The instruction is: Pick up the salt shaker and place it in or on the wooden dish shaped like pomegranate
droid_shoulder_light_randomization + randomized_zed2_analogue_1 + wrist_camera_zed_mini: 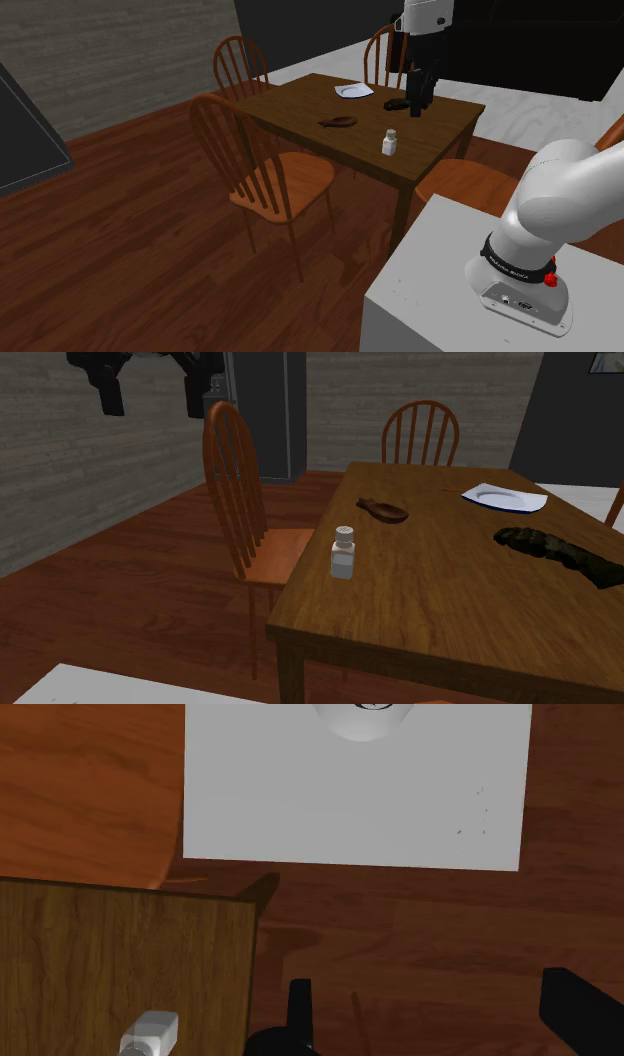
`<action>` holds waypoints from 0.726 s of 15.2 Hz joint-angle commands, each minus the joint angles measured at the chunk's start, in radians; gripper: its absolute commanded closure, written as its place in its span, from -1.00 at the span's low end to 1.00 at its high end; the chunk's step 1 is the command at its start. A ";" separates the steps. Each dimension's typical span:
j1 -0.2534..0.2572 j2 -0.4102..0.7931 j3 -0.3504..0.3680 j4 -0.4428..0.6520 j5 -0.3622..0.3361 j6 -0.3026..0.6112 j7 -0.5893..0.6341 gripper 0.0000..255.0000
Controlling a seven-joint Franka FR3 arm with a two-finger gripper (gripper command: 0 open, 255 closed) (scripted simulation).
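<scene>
— Which way is the salt shaker (390, 143) pointing?
— I see it upright, cap up, long axis vertical, near the tabletop (440, 125) edge.
— And the arm (560, 190)?
— It reaches over the floor beside the table. My claw (418, 100) hangs fingers-down, spread wide and empty. In the shoulder view the salt shaker stands at its 7 o'clock, well apart.

The salt shaker (343, 552) is white with a grey cap; the table (450, 602) is grainy dark brown, the chairs (238, 482) orange-brown and the plate (503, 498) white.
</scene>
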 commanded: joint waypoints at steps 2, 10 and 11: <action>-0.007 0.007 -0.009 -0.021 -0.012 0.038 -0.006 -1.00; -0.062 0.116 -0.091 -0.140 -0.098 0.350 -0.048 -1.00; -0.069 0.136 -0.102 -0.149 -0.108 0.390 -0.053 -1.00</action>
